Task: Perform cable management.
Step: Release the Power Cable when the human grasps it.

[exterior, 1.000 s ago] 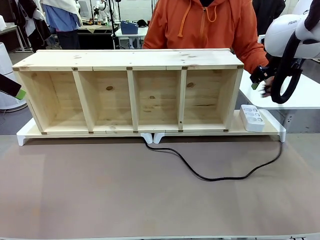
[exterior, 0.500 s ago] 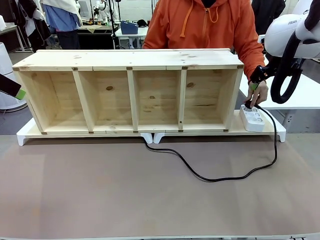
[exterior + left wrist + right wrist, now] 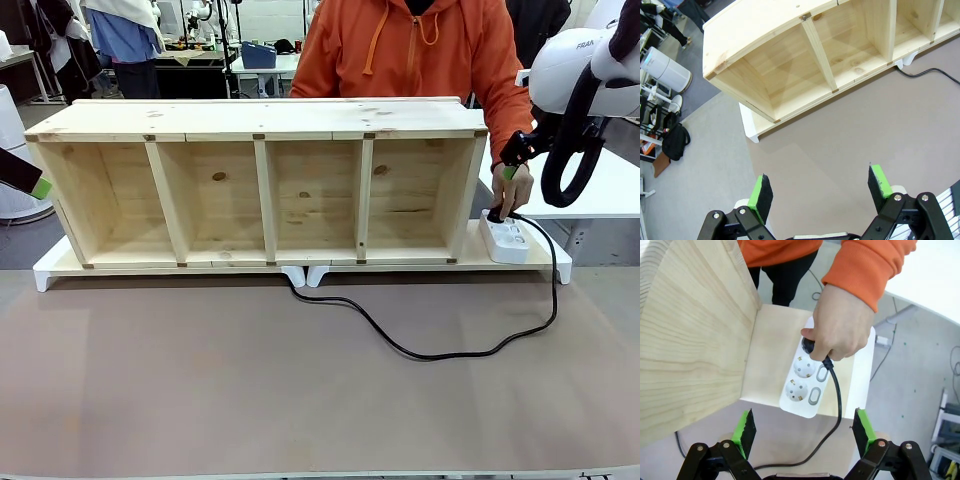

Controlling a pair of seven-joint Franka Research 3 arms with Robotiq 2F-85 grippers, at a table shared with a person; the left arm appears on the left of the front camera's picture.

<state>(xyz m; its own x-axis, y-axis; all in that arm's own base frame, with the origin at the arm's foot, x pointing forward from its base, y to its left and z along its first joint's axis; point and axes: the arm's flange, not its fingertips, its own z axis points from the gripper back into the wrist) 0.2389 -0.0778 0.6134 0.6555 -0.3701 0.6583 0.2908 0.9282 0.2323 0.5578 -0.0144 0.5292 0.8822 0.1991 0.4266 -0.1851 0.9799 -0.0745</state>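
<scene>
The cable point(image 3: 430, 352) is a thin black cord that comes out from under the middle of the wooden shelf point(image 3: 260, 185), loops across the brown mat and climbs to the white power strip point(image 3: 506, 238). A person's hand point(image 3: 840, 325) presses its black plug point(image 3: 809, 346) into the strip's far socket. My right gripper point(image 3: 805, 427) hovers open above the strip, green pads wide apart, nothing between them; in the front view it point(image 3: 514, 158) hangs just beside the hand. My left gripper point(image 3: 820, 187) stands open over the mat near the shelf's left end.
The four-bay shelf sits on a white riser point(image 3: 52, 272) along the table's far side. The person in orange point(image 3: 410, 50) stands behind it. A white table point(image 3: 600, 195) lies to the right, and a black bag point(image 3: 675, 142) and a white appliance point(image 3: 665, 75) stand on the floor.
The person's hand came down onto the power strip with the plug, and the cable's right end rose from the mat up to the strip. Both arms stayed still.
</scene>
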